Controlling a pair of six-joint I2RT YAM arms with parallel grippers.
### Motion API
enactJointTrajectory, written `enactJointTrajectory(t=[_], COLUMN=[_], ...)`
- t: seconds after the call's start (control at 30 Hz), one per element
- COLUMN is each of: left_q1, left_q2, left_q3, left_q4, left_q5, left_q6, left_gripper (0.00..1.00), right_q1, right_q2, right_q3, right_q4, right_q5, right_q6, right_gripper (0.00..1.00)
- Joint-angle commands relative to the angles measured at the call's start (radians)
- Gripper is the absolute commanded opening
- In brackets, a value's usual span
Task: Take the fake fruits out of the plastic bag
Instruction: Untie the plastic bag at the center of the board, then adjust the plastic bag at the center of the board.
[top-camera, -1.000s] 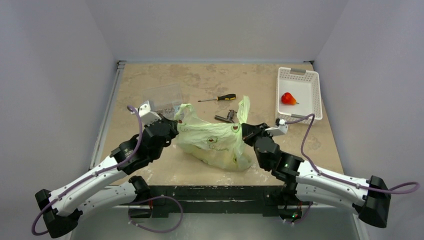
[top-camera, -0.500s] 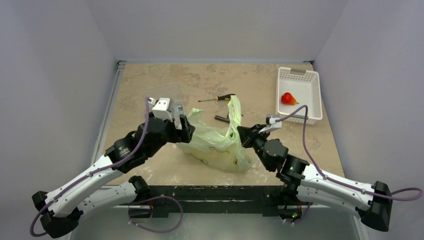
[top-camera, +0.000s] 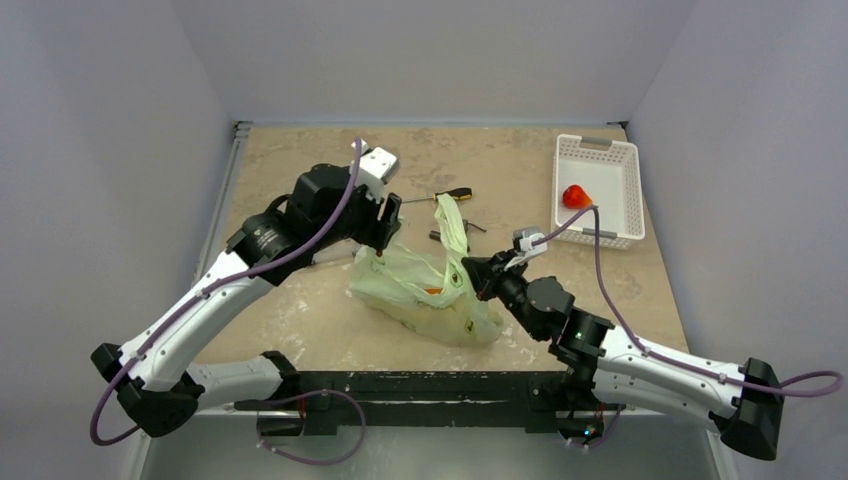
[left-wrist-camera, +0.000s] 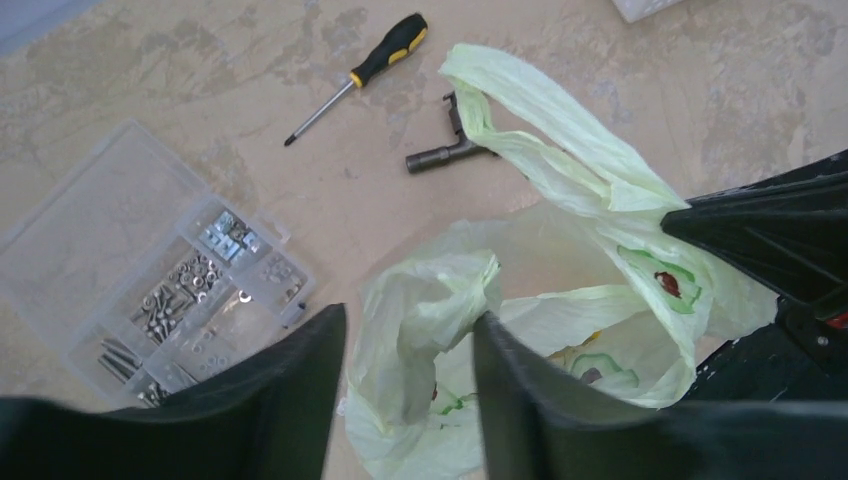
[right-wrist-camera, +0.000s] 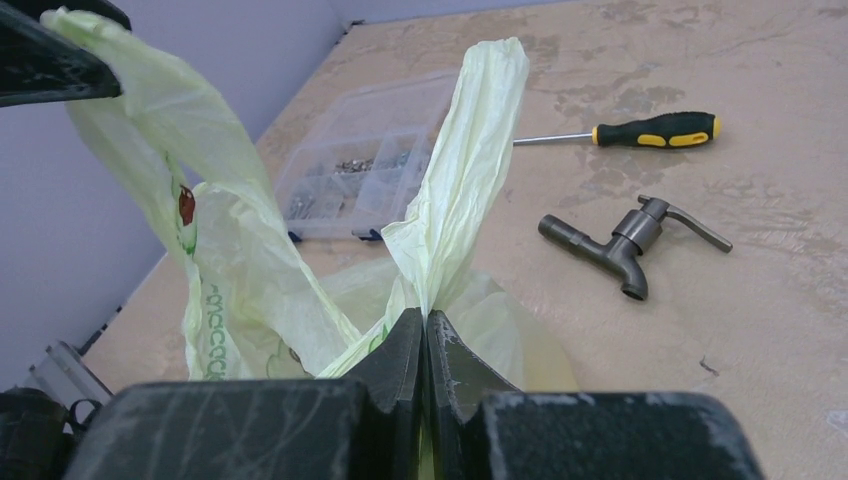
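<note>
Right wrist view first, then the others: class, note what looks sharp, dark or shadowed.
Right wrist view: the right gripper fills the bottom edge, dark and soft-edged, while the screwdriver is sharp. Left wrist view: the left gripper is a near-black silhouette; the plastic bag is bright, creases visible. Top external view: even light, faint shadows on the table.

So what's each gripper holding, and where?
Only one holds the plastic bag: right gripper pinches a loop handle near its base, left gripper is still closing on bunched film at the opposite rim.
</note>
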Motion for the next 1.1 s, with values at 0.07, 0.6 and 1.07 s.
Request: enactJointTrajectory(t=[0.07,0.6,1.07], left_q1=[0.010,0.010,0.010], left_q2=[-0.004,-0.097,-0.105], left_q3=[0.026,-0.105,-0.081], left_q4=[-0.058,0.060,0.023], left_q5=[-0.048,0.059,-0.045], left_q6=[0.011,-0.113,-0.229], left_gripper=[0.09,0.00,0.00], right_q1=[0.001,-0.260,-0.389], right_q2=[-0.016,0.617,0.825], right_q3=[0.148,1.061,1.029], right_q4=[-0.165,-0.975,-0.660], right_q5=[-0.051,-0.162,-0.454], right_q6=[-0.126,-0.110,-0.152], right_gripper=[0.03,0.99,0.77])
